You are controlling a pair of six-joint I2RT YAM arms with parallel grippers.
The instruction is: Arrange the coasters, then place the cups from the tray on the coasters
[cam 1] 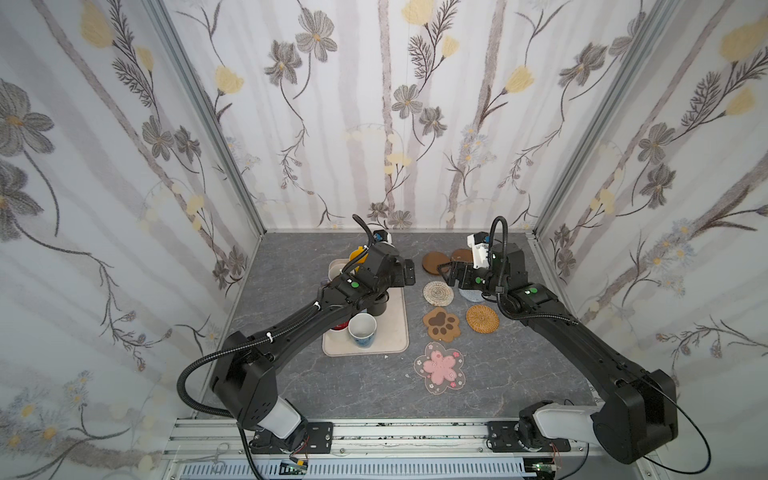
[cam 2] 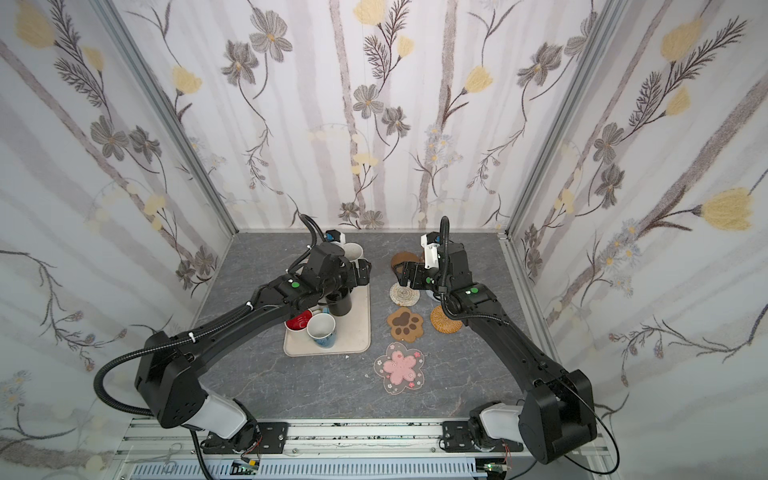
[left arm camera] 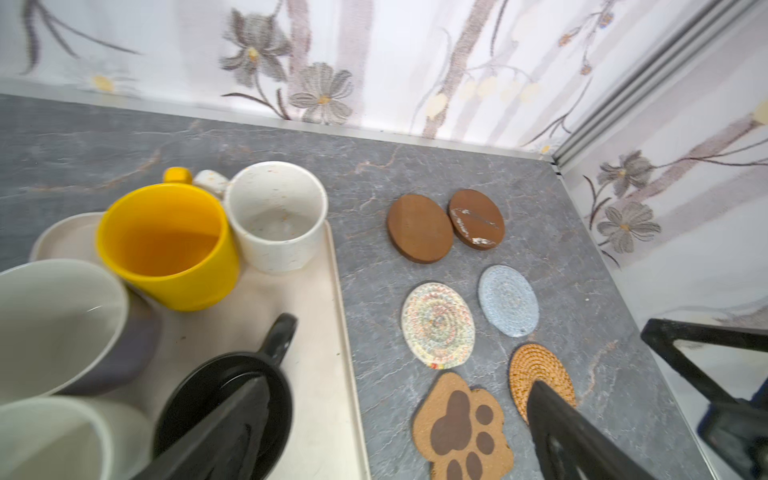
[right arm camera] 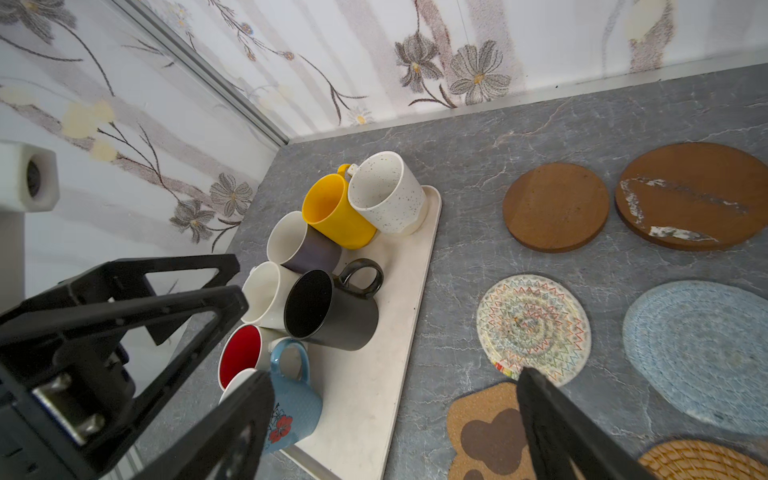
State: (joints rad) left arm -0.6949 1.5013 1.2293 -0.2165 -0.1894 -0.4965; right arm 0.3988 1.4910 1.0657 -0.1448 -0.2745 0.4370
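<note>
Cups [right arm camera: 332,212] packed on tray [right arm camera: 415,291] | left arm [cam 1: 299,320] overhangs them | left gripper [left arm camera: 403,384], right gripper [right arm camera: 392,378] spread wide

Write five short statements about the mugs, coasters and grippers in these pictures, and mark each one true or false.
1. The yellow ceramic mug stands on the beige plastic tray. True.
2. The black ceramic mug sits on the brown paw-shaped coaster. False: the black ceramic mug is on the tray, and the brown paw-shaped coaster is bare.
3. Of all the coasters, the clear coaster with the pink flower lies nearest the front edge of the grey table. True.
4. The left gripper is shut on a mug. False: the left gripper's jaws stand open and hold nothing.
5. The right gripper is open and empty. True.
</note>
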